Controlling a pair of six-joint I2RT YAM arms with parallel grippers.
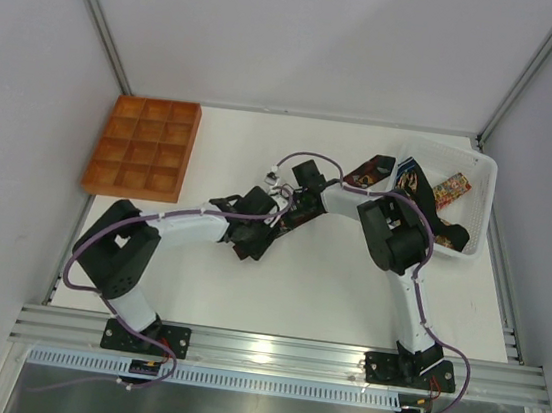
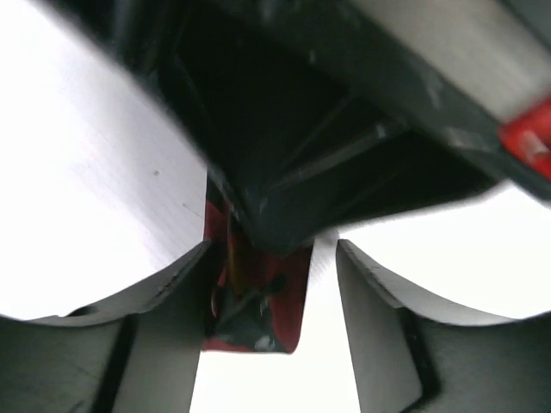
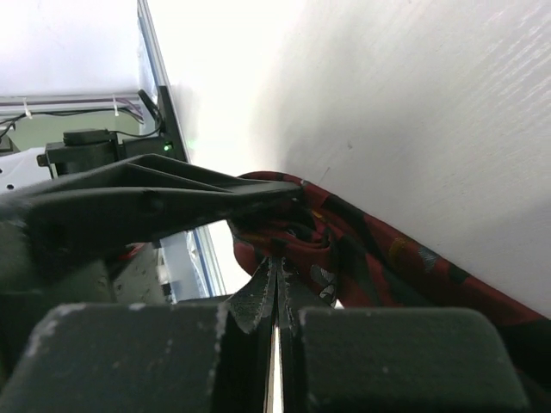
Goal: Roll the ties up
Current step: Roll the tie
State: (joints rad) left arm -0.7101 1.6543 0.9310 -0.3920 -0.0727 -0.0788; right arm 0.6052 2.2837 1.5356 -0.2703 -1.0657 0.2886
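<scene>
A maroon tie [image 3: 370, 258] with a dark and gold print lies on the white table, its end bunched into a small roll at my right gripper [image 3: 275, 262], which is shut on it. My left gripper [image 2: 274, 258] is open, with the tie's end [image 2: 258, 301] between its fingers, close to the left finger [image 2: 172, 292]. In the top view both grippers meet mid-table: the left [image 1: 269, 228] and the right [image 1: 290, 213]. The tie's far part [image 1: 369, 174] shows beside the bin; the rest is hidden under the right arm.
A clear plastic bin [image 1: 484, 192] at the back right holds more patterned ties [image 1: 449, 193]. An orange compartment tray [image 1: 142, 147] sits at the back left. Walls close in the table on the left, right and back.
</scene>
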